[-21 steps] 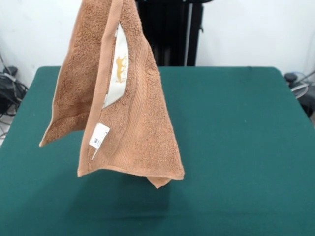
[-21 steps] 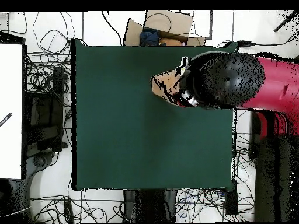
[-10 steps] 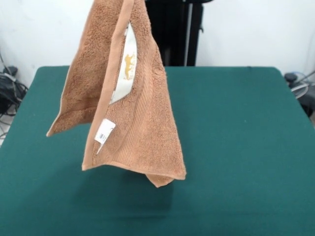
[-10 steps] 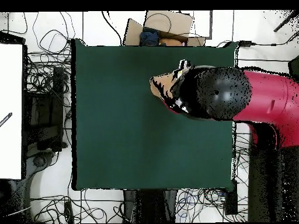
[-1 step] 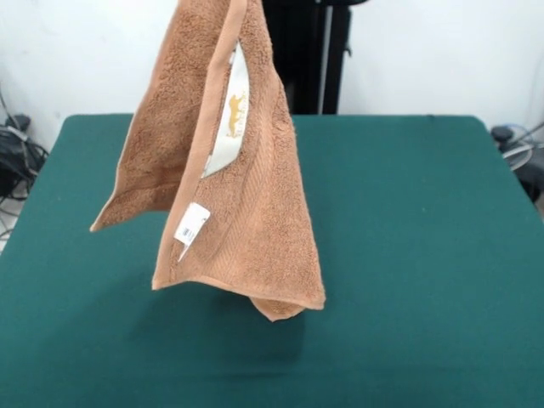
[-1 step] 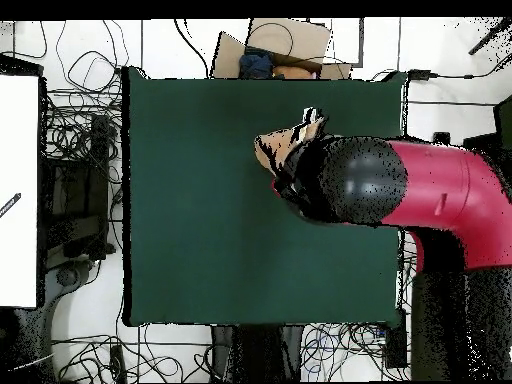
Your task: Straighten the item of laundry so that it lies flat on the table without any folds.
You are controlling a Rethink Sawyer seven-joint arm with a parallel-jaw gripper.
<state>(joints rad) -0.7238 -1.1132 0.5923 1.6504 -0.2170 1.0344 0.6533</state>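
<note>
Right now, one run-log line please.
towel: hanging from above, folded, low corner near table | arm: over table | tool: hidden | flat: no

One orange-tan terry-cloth towel point(image 5: 229, 195) hangs over one large bench with a dark green felt-like top point(image 5: 408, 255). On the towel are two white tags: one long satin label point(image 5: 229, 119) and, below it, one small paper tag point(image 5: 190, 227). One red and black robot arm point(image 6: 420, 190) reaches over the bench.

Front camera faces the table point(image 5: 408, 255); overhead looks straight down.
</note>
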